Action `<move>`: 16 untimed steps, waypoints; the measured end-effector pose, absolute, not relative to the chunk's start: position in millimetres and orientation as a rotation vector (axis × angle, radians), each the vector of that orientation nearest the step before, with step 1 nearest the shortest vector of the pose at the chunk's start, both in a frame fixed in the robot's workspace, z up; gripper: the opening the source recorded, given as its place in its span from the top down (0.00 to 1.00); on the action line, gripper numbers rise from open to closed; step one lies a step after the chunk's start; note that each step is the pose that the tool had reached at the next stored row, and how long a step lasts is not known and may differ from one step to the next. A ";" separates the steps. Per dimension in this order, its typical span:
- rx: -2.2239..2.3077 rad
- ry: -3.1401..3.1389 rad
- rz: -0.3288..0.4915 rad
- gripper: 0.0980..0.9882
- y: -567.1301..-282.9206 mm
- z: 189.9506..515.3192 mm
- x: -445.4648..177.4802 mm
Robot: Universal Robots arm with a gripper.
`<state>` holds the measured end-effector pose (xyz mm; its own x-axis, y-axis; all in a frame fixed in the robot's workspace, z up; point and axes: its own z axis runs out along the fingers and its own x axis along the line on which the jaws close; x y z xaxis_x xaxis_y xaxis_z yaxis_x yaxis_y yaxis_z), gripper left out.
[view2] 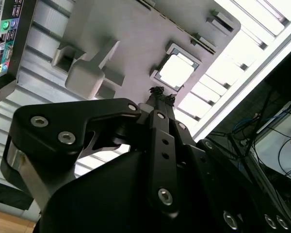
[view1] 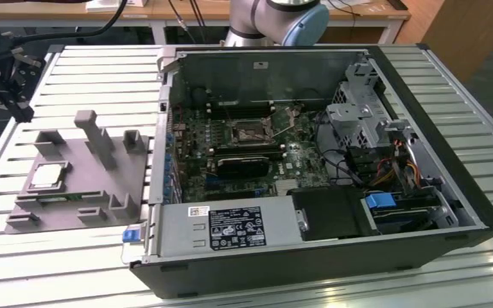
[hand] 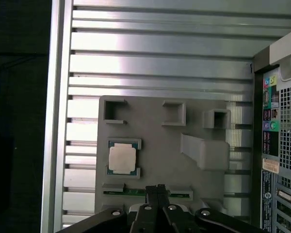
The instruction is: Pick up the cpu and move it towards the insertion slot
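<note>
Pincer (hand: pixel 157 190) apparently closed, empty, near cpu (hand: pixel 122 158)

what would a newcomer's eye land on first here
The open computer case lies on the slatted table, with the insertion slot shiny amid its green board. At the exterior view's left sits a grey plate with posts, the cpu lying in a pocket on it. In the first wrist view the black gripper hangs near the plate, apart from the cpu.
</note>
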<state>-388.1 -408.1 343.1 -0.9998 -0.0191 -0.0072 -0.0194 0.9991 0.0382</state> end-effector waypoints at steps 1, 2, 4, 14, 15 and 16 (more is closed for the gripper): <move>-0.030 3.133 0.060 1.00 -408.1 342.3 -388.5; -0.030 3.132 0.060 1.00 -408.1 341.4 -388.9; -0.030 3.130 0.060 1.00 -408.1 340.0 -389.5; -0.031 3.119 0.059 1.00 -408.1 331.8 -392.8; -0.031 3.118 0.059 1.00 -408.1 330.7 -393.2; -0.031 3.116 0.059 1.00 -408.1 329.4 -393.5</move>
